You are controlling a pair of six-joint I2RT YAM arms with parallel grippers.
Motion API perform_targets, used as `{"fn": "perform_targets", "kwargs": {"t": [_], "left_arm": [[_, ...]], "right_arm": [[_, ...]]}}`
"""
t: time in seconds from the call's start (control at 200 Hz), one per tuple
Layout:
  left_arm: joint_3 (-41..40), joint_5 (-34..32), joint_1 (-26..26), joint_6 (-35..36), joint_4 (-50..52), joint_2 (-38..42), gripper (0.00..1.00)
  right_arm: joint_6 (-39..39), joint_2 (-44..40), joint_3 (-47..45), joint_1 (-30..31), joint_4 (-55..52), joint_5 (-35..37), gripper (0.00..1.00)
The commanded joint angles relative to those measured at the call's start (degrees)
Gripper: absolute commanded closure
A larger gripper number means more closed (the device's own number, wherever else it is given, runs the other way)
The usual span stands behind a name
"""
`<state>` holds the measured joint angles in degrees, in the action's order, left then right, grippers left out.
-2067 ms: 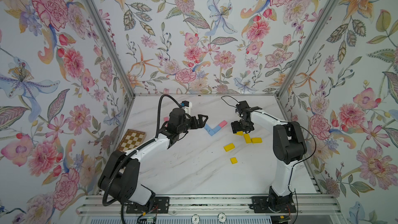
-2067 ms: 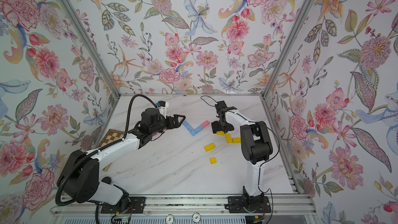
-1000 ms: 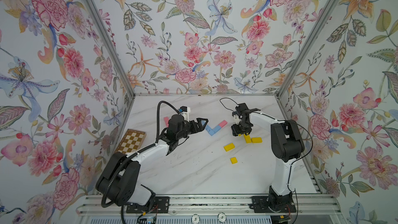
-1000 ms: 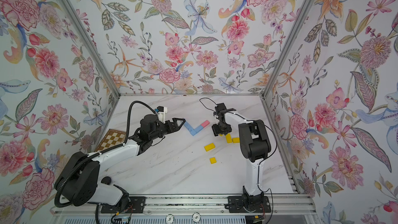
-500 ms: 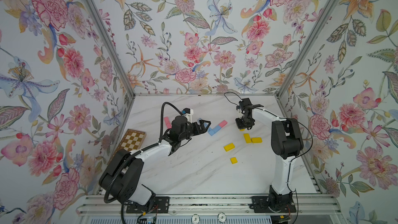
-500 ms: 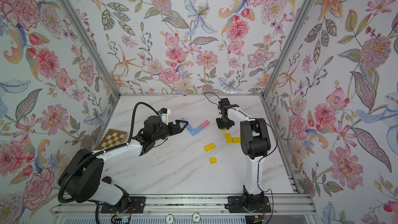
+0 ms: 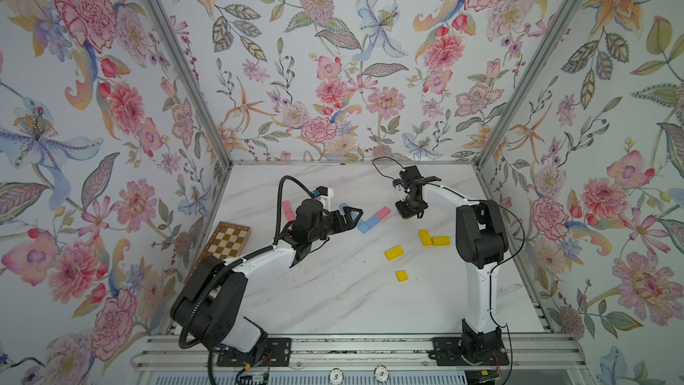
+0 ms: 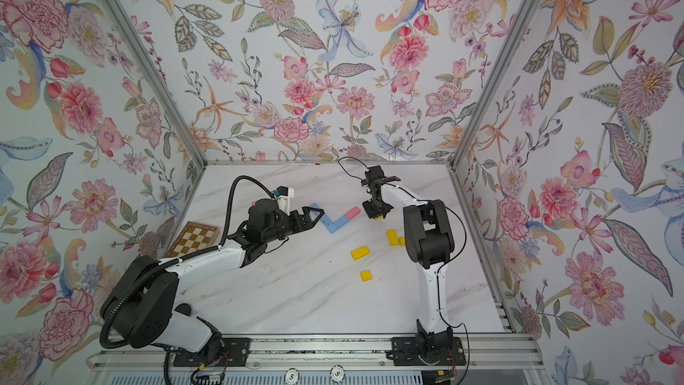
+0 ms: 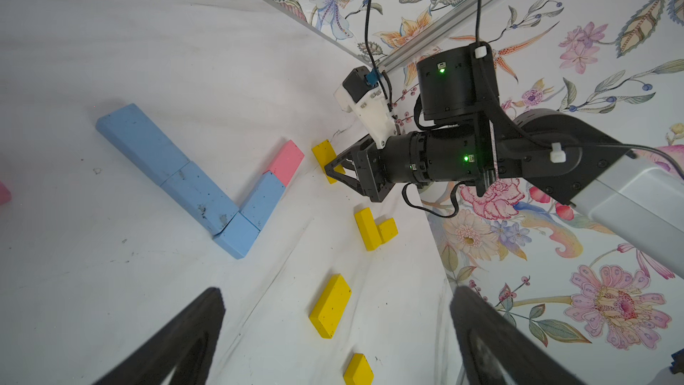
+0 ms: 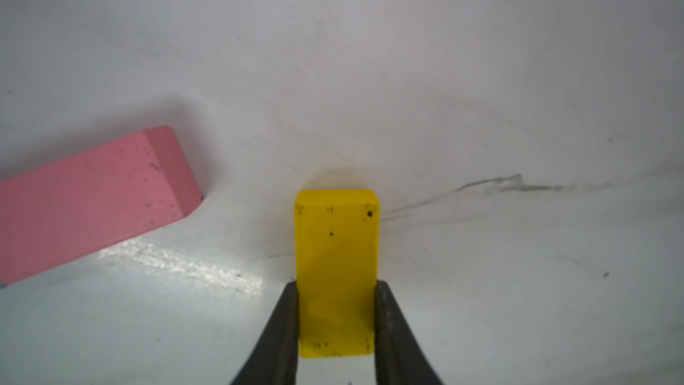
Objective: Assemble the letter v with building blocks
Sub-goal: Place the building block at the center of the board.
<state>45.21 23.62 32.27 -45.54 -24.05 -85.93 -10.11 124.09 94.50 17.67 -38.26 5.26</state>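
So the right end effector (image 10: 337,285) is clamped shut on a yellow block (image 10: 337,246). Its fingers (image 10: 285,327) are pressed against the two long sides near one end, and the rest of the block sticks out past the tips. I honestly can't tell if the block is sitting on the white marble worktop (image 7: 333,301) or hanging just off it. It's right beside the V shape (image 9: 207,205) laid out mid-worktop, close to the pink block (image 9: 285,162) capping the V's shorter arm, with a small gap between them. That shorter arm is the pink one plus a blue block (image 9: 262,194). There's a little blue square (image 9: 237,235) at the point and two blue oblongs (image 9: 142,142) end to end for the longer arm. The left end effector (image 8: 316,219) is spread wide open with nothing in it, hanging over that longer blue arm and hiding part of it in both top views. Loose bits on the robot's side of the V are a yellow pair (image 7: 425,237) touching in an L, a yellow oblong (image 7: 393,252) and a small yellow square (image 7: 401,275). A lone pink brick (image 7: 287,210) lies off behind the left arm, and a checkered board (image 7: 227,242) sits by the left wall.
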Motion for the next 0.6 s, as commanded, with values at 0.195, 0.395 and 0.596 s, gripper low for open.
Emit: {"fn": "perform_targets", "kwargs": {"t": [0.195,0.395,0.596], "left_arm": [[2.2,0.7,0.5,0.0,0.0,-1.0,0.01],[2.5,1.0,0.7,-0.2,-0.3,-1.4,0.01],[2.5,-0.7,0.6,2.1,3.4,0.2,0.01]], "right_arm": [[-1.8,-1.8,-4.9,0.8,-1.5,-1.4,0.70],[-0.1,-2.9,-5.2,0.9,-1.6,-0.6,0.72],[6.3,-8.9,-4.8,1.7,-1.5,2.3,0.72]]}}
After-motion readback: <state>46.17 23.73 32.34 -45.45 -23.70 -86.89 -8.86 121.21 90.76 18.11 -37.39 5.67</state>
